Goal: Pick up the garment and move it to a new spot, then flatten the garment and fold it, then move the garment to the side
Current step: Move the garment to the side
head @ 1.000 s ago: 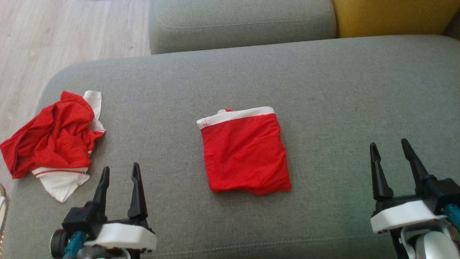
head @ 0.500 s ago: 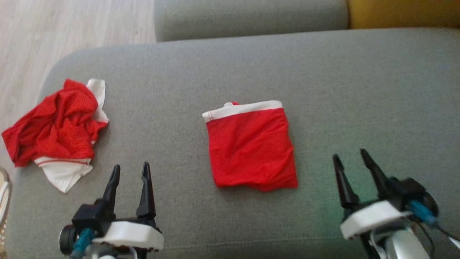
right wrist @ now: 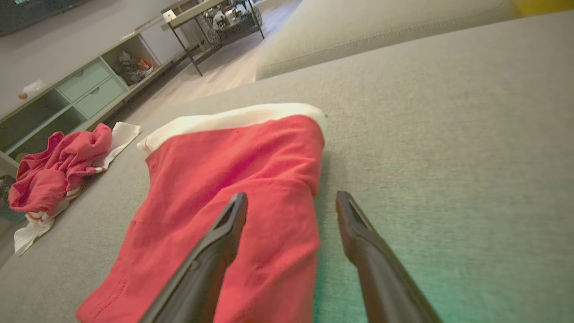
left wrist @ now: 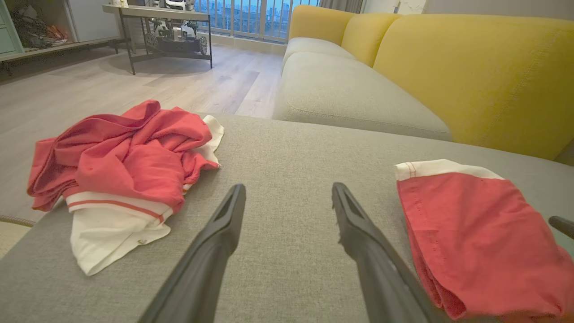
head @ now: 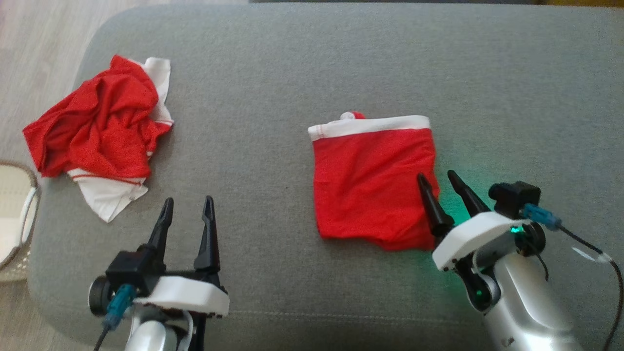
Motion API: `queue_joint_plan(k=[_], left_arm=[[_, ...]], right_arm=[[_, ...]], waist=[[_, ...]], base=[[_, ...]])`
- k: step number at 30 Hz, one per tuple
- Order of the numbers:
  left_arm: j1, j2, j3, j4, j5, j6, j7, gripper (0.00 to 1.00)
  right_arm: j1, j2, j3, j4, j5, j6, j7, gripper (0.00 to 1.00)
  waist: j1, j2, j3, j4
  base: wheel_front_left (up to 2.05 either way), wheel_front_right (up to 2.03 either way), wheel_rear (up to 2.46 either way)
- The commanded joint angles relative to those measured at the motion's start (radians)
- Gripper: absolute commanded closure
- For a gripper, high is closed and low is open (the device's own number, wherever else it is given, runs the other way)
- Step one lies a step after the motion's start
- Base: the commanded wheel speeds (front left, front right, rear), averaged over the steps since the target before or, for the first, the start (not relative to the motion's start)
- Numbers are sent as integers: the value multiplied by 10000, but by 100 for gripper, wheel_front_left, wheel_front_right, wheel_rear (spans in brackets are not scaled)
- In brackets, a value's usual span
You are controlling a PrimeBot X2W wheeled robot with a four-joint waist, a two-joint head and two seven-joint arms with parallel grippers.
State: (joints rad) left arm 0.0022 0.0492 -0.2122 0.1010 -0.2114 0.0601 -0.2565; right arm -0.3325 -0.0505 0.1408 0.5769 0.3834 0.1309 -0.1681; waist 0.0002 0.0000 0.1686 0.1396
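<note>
I have brought the right end effector (head: 435,174) in to the right edge of the folded garment (head: 370,180), jaws wide and empty. The left end effector (head: 189,199) stays wide.

Crumpled red & white cloth (head: 97,126) lies on my left, near edge of grey cushion (head: 292,73). Pale basket (head: 30,214) just beside that edge. Wood floor (left wrist: 134,85), table (left wrist: 157,11) & yellow backrest (left wrist: 484,76) beyond.
</note>
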Motion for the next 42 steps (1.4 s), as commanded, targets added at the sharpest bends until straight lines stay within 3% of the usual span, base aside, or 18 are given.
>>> queue_joint_plan(k=[1,6,7,8,17,24,33,42], left_arm=[[-522,10,278,-273,15,-67,-53,0],[-700,10,181,-214,14,-92,-53,0],[-717,10,166,-213,21,-92,-53,0],[-730,10,153,-213,29,-93,-53,0],[-821,10,143,-299,89,-127,-53,0],[-981,10,13,-440,251,-321,-53,0],[-1925,23,-266,-622,851,-1113,-53,0],[-3707,644,-830,-697,1585,-1724,-53,0]], right_arm=[[-514,2,368,0,128,-2,4,0],[-974,-91,599,822,-112,-2,-97,3],[-1043,-88,623,986,-127,-2,-118,45],[-1120,-89,674,1133,-196,-2,-154,100],[-1691,-268,1021,1989,-1084,-2,-554,100],[-2348,-670,1364,2357,-1725,-2,-600,100],[-3680,-1942,1765,1957,-2455,-2,-205,100],[-4662,-3200,1393,1368,-2246,-2,-33,100]], waist=[[-2,0,196,216],[-2,0,334,397],[-2,0,342,415],[-2,0,350,428],[-2,0,405,273],[-2,0,628,-260],[-2,0,1808,-1807],[-2,0,3194,-3496]], base=[[0,0,0],[0,0,0],[0,0,0],[0,0,0],[0,0,0],[0,0,0],[0,0,0],[0,0,0]])
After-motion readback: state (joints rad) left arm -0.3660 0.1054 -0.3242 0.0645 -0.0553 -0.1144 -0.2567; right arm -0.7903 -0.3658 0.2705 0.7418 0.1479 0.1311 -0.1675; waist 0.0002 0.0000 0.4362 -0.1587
